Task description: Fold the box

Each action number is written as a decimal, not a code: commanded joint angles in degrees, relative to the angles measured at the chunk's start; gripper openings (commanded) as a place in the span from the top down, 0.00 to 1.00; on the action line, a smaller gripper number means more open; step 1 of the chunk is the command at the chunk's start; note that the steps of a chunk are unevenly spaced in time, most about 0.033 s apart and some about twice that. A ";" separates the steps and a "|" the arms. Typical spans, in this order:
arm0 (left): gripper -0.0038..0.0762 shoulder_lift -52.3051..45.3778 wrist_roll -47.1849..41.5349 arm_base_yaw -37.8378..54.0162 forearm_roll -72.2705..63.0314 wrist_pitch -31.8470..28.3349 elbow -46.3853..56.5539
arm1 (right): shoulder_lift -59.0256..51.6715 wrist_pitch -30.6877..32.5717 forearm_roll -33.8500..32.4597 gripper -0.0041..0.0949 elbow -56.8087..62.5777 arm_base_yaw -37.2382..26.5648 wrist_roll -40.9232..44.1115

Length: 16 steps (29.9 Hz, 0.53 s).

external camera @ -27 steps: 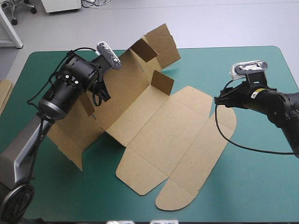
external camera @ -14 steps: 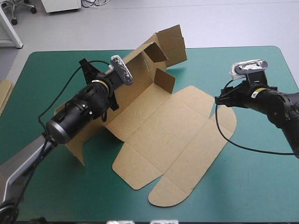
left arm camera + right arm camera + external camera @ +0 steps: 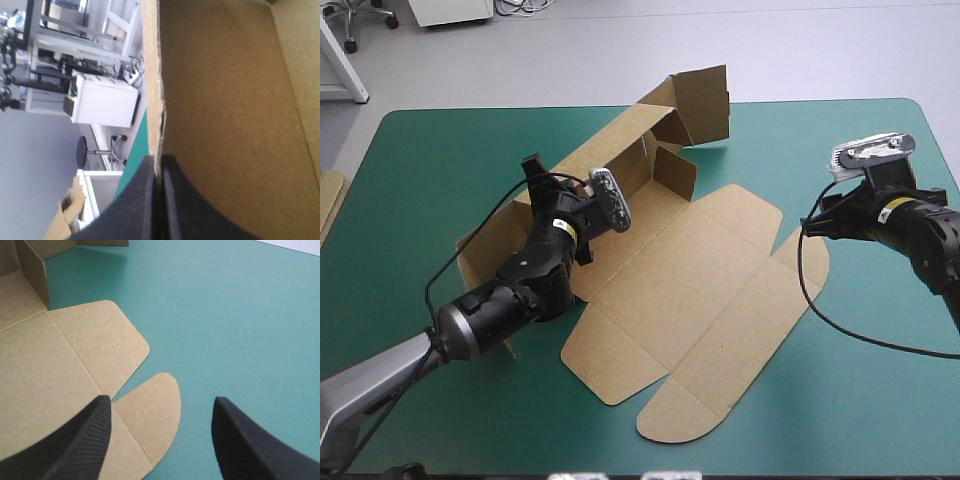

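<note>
Left gripper (image 3: 160, 159) is clamped on the box (image 3: 670, 300). Its black fingers are all but together, with the top edge of a raised side wall pinched between them. The brown wall stands up ahead of this gripper, and small end flaps stick up at its far end. The rest of the box lies flat on the teal-green cover (image 3: 880, 400), spread between the two grippers. Right gripper (image 3: 161, 404) has its fingers wide apart and holds nothing. It is above the cover at the box's right corner, and a rounded flap (image 3: 150, 412) lies just ahead of one finger.
</note>
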 commanded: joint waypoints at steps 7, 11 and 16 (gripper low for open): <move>0.96 -8.52 -8.91 0.17 19.22 -13.82 4.12 | -4.41 -2.21 -0.85 0.40 -1.88 -0.32 1.14; 0.96 -10.21 -8.55 3.95 19.80 -23.98 4.10 | -4.54 -0.86 0.03 0.40 -1.88 -0.32 1.14; 0.96 -10.50 -8.44 8.86 19.80 -36.25 4.13 | -4.70 -0.53 1.14 0.40 -1.88 -0.32 1.14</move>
